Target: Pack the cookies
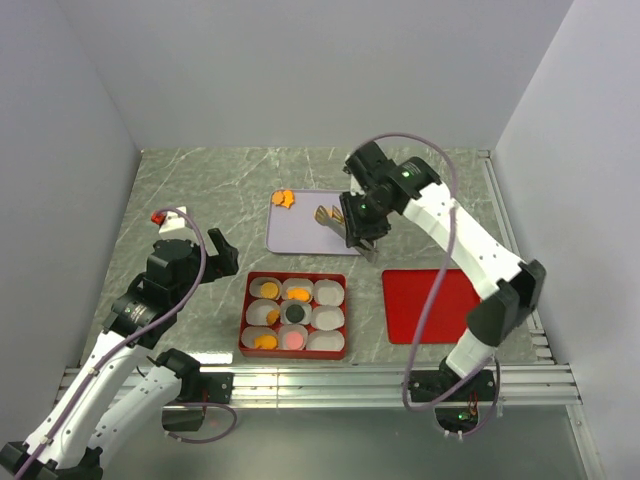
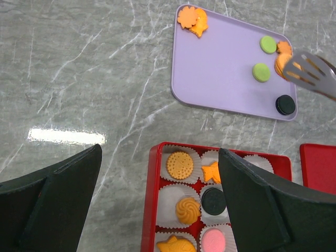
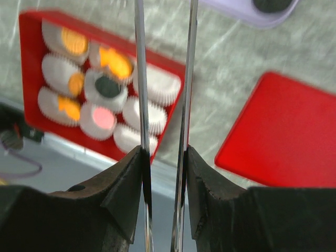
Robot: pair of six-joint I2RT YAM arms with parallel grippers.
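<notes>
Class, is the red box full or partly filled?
Red box partly filled: cookies in six paper cups; three empty.

My grey marbled table (image 1: 200, 190) bears a lilac tray (image 1: 295, 232) and, nearer me, a red box (image 1: 296, 277) of white paper cups (image 1: 328, 291). A flat red panel (image 1: 430, 305) lies beside the box, metal tongs (image 2: 312, 73) above the tray.

Table (image 1: 200, 185): left third and far-left corner bare, wide passage. Walls (image 1: 60, 150) close 3 sides. Tray (image 1: 290, 240) mid-table toward far edge. Right gripper (image 1: 360, 238) clamping tongs (image 1: 328, 216) hangs over its right half, blocking approach there. Box (image 1: 243, 325) at near edge, 3 right-column cups (image 1: 327, 316) free. Left gripper (image 2: 160, 194), jaws spread wide, hovers by box's far-left corner. Lid (image 1: 430, 305) just right of box, narrow gap between.
</notes>
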